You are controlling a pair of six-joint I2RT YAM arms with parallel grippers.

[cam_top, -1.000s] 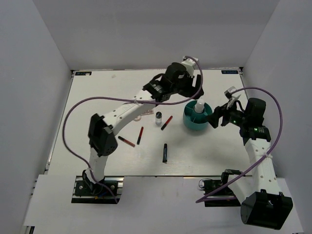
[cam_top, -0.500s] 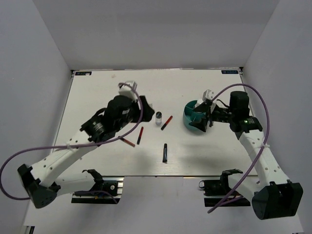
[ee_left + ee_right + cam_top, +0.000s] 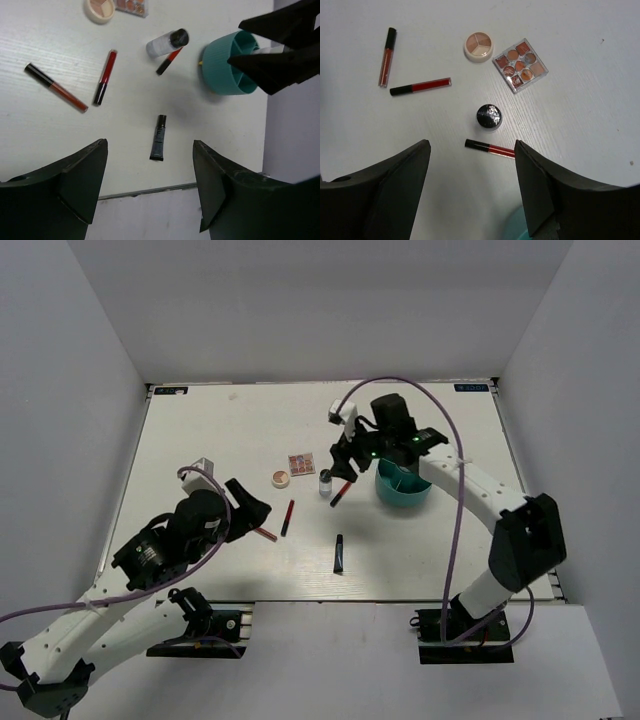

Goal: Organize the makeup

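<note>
Middle of surface (image 3: 200, 430) crowded: palette (image 3: 301, 462), compact (image 3: 281, 478), upright bottle (image 3: 325, 483) with red tube (image 3: 342, 492) just beside it, all near each other. Teal tub (image 3: 404, 492) stands right of them, right arm (image 3: 470, 480) overhanging it. Black tube (image 3: 339, 554) lies well apart, open gaps all round. Far strip and left side of surface open.

Bright even overhead light, soft short shadows, sharp focus on the table (image 3: 200, 430), no glare
</note>
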